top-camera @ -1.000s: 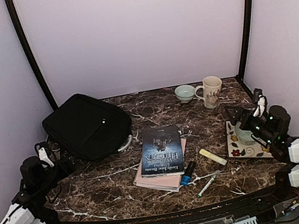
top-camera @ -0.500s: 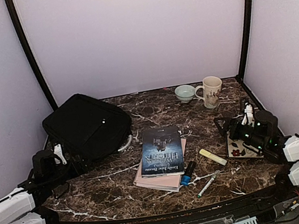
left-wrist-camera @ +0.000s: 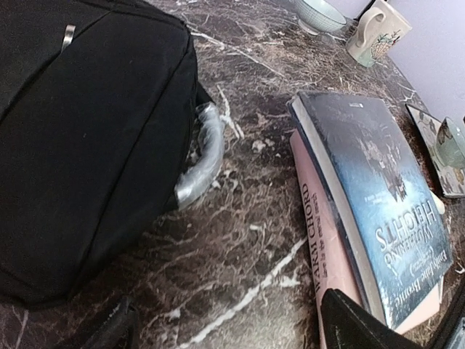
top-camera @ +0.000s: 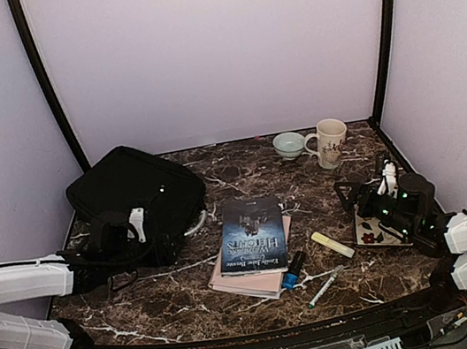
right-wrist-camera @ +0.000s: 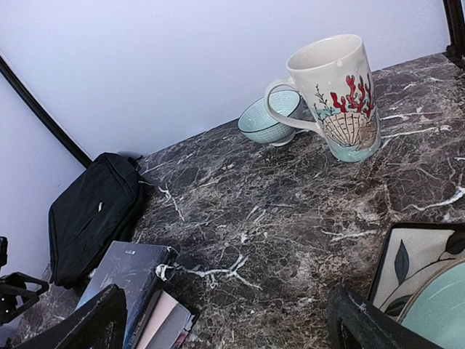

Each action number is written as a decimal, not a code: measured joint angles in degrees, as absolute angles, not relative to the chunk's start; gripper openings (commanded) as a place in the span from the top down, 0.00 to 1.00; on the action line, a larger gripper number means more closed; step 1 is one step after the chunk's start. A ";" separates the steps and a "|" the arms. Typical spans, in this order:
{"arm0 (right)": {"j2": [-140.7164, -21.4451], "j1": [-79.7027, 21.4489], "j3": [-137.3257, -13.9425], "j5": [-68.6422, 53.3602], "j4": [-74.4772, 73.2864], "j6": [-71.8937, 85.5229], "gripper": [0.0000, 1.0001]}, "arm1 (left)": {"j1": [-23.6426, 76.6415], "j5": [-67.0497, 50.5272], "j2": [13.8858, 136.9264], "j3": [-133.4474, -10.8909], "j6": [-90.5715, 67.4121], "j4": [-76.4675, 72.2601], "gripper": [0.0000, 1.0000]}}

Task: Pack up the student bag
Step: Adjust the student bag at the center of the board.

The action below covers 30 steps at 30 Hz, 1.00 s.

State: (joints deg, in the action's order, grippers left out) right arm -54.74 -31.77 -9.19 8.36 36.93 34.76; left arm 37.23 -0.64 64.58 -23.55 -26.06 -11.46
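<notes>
- Student bag [top-camera: 133,191], the big flat black soft fabric one, is lying at the back left of the brown marble table [top-camera: 182,295].
- Left gripper [top-camera: 140,235] is hanging over the bag's near right edge, jaws spread wide, gripping nothing.
- Bag's long side is slanting from back left to near right.
- Right gripper [top-camera: 360,196], also wide and empty, is sitting well apart on the right, so the left arm is nearer.
</notes>
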 measured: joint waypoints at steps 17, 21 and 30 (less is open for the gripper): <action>-55.59 -32.38 -9.26 9.06 36.12 34.11 0.05 | 44.73 31.18 111.92 -71.59 -14.50 8.36 0.11; -55.40 -32.53 -9.26 9.04 36.12 33.95 0.05 | 44.60 35.40 116.20 -75.35 -12.97 10.83 0.11; -56.31 -32.60 -9.98 8.69 35.88 33.26 0.08 | 40.99 34.94 117.78 -84.55 -11.62 11.29 0.14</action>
State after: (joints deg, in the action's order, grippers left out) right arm -56.31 -32.60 -9.98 8.69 35.88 33.26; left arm 40.99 34.94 117.78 -84.55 -11.62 11.29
